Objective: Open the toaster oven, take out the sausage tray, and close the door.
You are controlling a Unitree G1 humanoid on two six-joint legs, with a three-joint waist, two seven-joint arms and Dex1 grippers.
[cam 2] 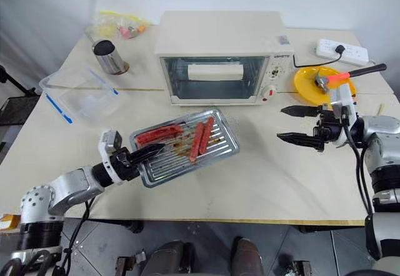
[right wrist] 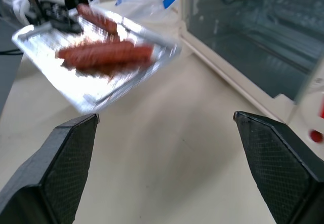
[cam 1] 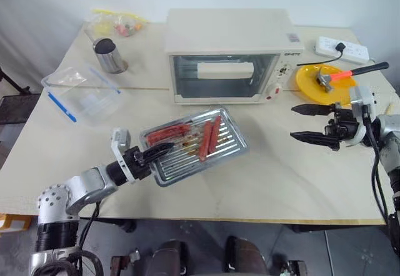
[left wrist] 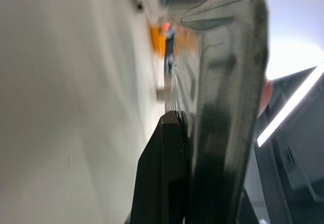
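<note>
The cream-white toaster oven (cam 1: 228,32) stands at the back middle of the table, and its glass door (cam 1: 215,87) with the cream bar handle (cam 1: 225,70) sits shut. In front of it the silver sausage tray (cam 1: 228,143) with three sausages (cam 1: 209,137) hangs tilted just above the table. My left gripper (cam 1: 159,149) is shut on the tray's near left rim (left wrist: 223,82). My right gripper (cam 1: 294,122) is open and holds nothing, to the right of the tray and pointing left towards it. The right wrist view also shows this gripper (right wrist: 166,116), the tray (right wrist: 66,82) and the oven's front (right wrist: 253,46).
A yellow plate (cam 1: 307,83) with an orange-handled hammer (cam 1: 340,75) lies right of the oven, behind my right gripper. A power strip (cam 1: 342,49) is at the back right. At the left are a clear box with a blue lid (cam 1: 84,95), a metal cup (cam 1: 110,55) and a snack bag (cam 1: 119,25).
</note>
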